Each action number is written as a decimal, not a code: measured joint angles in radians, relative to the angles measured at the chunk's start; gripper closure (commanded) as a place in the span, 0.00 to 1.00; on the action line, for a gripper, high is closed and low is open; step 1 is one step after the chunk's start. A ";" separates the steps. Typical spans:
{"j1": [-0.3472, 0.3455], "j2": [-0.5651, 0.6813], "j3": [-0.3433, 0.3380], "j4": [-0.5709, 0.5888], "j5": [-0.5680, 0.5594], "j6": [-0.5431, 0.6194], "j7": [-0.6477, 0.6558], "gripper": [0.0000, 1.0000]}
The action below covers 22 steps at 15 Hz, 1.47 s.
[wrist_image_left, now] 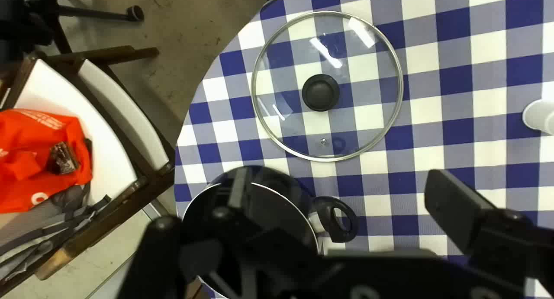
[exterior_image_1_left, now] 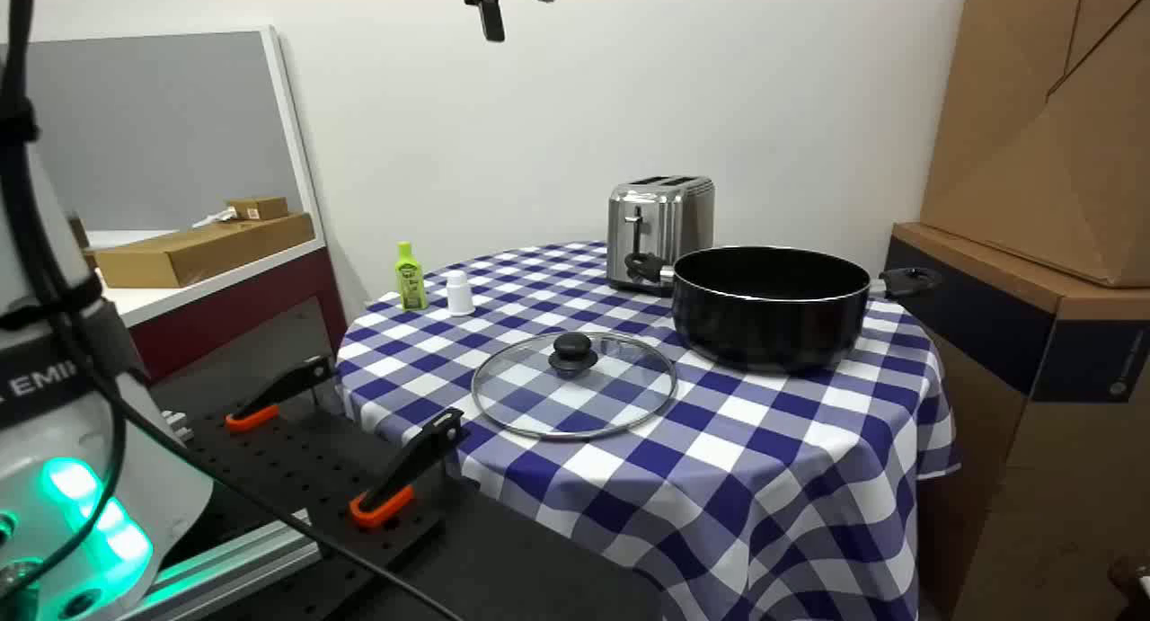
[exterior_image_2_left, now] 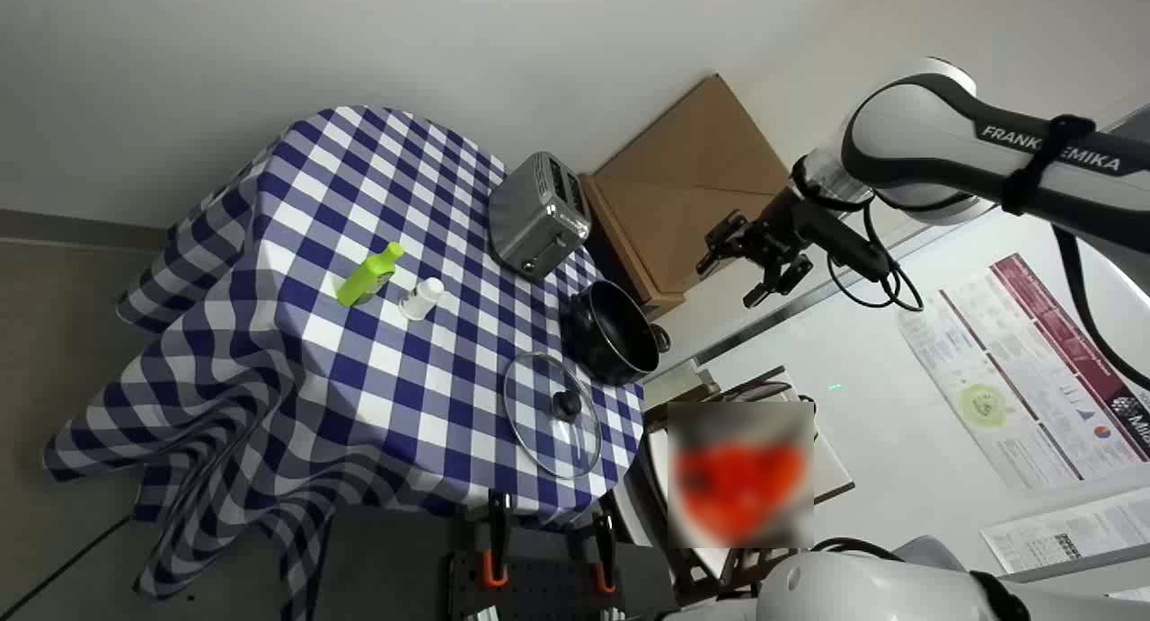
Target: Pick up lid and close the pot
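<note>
The clear glass lid with a metal rim and dark knob lies flat, knob up, on the checkered table; it shows in both exterior views (exterior_image_1_left: 575,401) (exterior_image_2_left: 550,423) and in the upper middle of the wrist view (wrist_image_left: 320,92). The black pot (exterior_image_1_left: 771,333) (exterior_image_2_left: 615,338) stands upright and uncovered beside the lid, two handles out; it is partly hidden behind a finger in the wrist view (wrist_image_left: 281,208). My gripper (exterior_image_1_left: 519,10) (exterior_image_2_left: 729,281) is high above the table, fingers wide apart and empty; the fingers also show in the wrist view (wrist_image_left: 339,184).
A steel toaster (exterior_image_1_left: 660,230) (exterior_image_2_left: 539,212) stands behind the pot. A green bottle (exterior_image_1_left: 411,281) (exterior_image_2_left: 367,279) and a small white bottle (exterior_image_1_left: 459,296) (wrist_image_left: 539,116) stand across the table. Clamps (exterior_image_1_left: 409,464) are on the black base at the table's edge. Cardboard boxes (exterior_image_1_left: 1033,154) stand beyond the pot.
</note>
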 measured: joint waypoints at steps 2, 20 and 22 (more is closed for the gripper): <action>0.000 0.000 0.000 0.000 0.000 0.000 0.000 0.00; -0.075 0.114 0.001 -0.392 -0.413 0.738 0.502 0.00; -0.111 0.158 0.008 -0.429 -0.563 0.832 0.649 0.00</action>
